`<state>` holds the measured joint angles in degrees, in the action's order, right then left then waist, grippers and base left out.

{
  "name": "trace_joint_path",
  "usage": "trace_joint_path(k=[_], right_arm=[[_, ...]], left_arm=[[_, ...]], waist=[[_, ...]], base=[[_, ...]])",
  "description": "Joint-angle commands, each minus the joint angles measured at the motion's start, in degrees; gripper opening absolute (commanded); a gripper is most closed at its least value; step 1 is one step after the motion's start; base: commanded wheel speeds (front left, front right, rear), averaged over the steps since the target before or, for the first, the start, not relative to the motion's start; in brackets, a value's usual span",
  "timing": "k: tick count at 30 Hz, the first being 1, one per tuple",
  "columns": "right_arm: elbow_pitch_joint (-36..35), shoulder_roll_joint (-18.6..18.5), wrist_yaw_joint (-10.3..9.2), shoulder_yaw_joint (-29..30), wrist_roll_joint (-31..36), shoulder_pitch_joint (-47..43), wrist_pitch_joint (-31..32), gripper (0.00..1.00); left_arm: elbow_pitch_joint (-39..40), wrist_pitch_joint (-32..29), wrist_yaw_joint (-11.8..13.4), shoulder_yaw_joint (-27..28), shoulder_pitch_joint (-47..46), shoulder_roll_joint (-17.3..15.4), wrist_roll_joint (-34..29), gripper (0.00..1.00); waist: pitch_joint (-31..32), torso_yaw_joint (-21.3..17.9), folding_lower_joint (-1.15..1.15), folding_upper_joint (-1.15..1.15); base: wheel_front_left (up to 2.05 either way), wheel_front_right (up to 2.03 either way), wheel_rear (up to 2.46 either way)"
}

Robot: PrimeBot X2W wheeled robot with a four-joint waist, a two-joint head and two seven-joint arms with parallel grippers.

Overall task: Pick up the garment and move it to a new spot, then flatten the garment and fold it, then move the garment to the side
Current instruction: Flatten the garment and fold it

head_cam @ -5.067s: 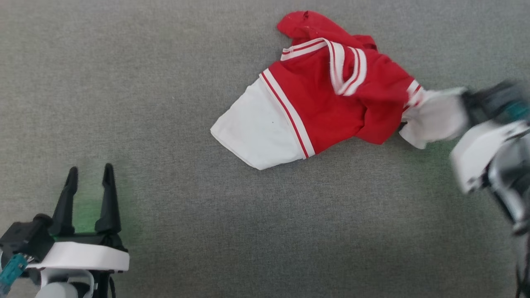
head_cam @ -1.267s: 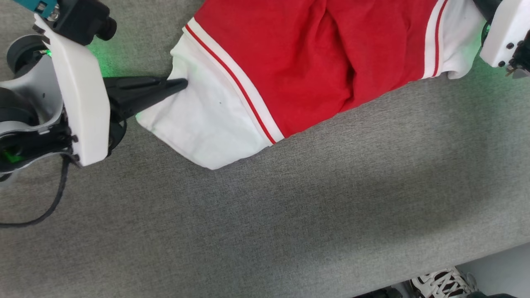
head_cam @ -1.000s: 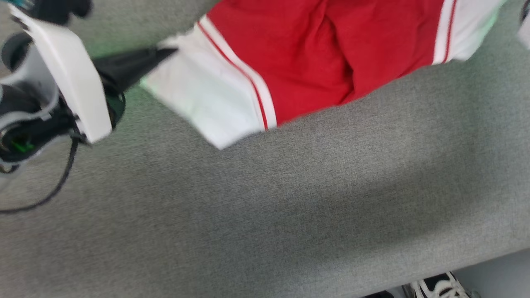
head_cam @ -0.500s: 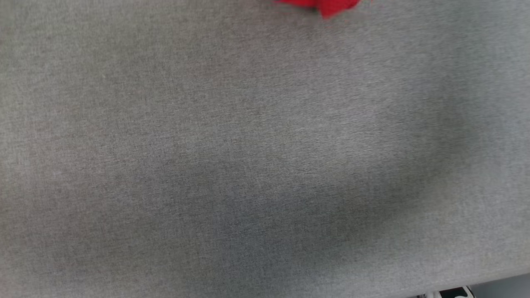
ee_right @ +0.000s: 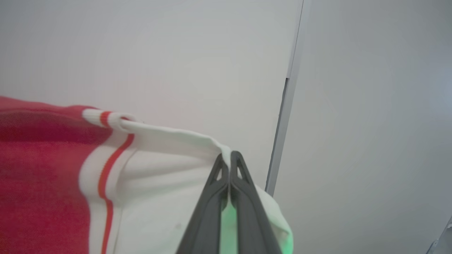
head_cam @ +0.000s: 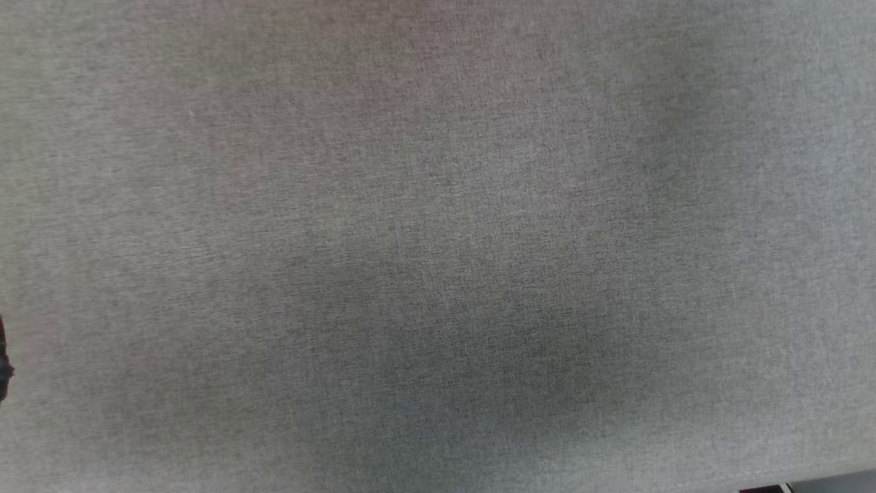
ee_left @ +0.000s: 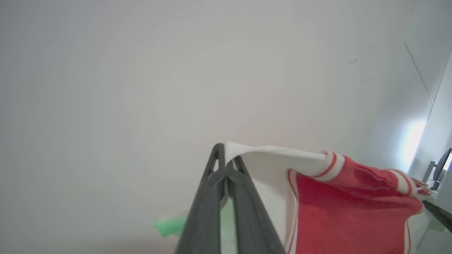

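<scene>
The garment [ee_left: 349, 208] is a red shirt with white sleeve ends and red-and-white stripe trim, held up in the air between both arms in front of a pale wall. My left gripper [ee_left: 225, 155] is shut on the edge of one white sleeve, with the cloth stretching away to the right in the left wrist view. My right gripper [ee_right: 229, 158] is shut on the white edge of the other sleeve, and the garment [ee_right: 42, 169] runs off to the left in the right wrist view. The cloth between the two grips is pulled taut along its top edge.
The grey fabric work surface [head_cam: 438, 246] lies below in the head view, with its front edge at the bottom right. A pale wall [ee_left: 141, 88] stands behind the lifted shirt. A vertical panel seam [ee_right: 282, 134] runs down the wall beside my right gripper.
Both grippers have lifted the garment up off the grey surface and out of the head view. The last red corner at the top edge half a second ago is gone.
</scene>
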<state>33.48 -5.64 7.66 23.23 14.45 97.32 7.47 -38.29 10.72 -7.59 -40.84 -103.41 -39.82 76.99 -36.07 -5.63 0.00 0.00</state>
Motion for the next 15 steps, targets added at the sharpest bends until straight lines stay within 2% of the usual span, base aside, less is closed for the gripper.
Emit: trace_joint_path(k=[1, 6, 11, 15], right_arm=[[2.0, 0.0, -0.32, 0.1, 0.9, 0.4, -1.5, 0.00], [5.9, 0.0, -0.30, -2.7, 0.7, -3.7, -4.4, 0.00], [8.6, -1.5, -0.30, -9.1, -4.0, -14.0, -6.7, 0.00], [6.7, -3.3, -0.30, -15.0, -10.7, -25.5, -6.2, 0.00]], left_arm=[[0.7, 0.9, 0.2, -0.2, 0.0, -0.9, 0.2, 0.00], [5.1, 1.4, 0.2, -2.6, 7.4, -2.5, 2.9, 0.00], [15.0, 2.5, 0.2, -5.0, 22.7, -8.2, 8.0, 0.00], [23.8, 4.2, 0.2, -6.3, 37.9, -12.7, 10.0, 0.00]], waist=[[0.9, 0.3, 0.00, 0.00], [2.7, 0.4, 0.00, 0.00], [5.5, 0.3, 0.00, 0.00], [8.0, 0.4, 0.00, 0.00]], base=[[0.00, 0.00, 0.00], [0.00, 0.00, 0.00], [0.00, 0.00, 0.00], [0.00, 0.00, 0.00]])
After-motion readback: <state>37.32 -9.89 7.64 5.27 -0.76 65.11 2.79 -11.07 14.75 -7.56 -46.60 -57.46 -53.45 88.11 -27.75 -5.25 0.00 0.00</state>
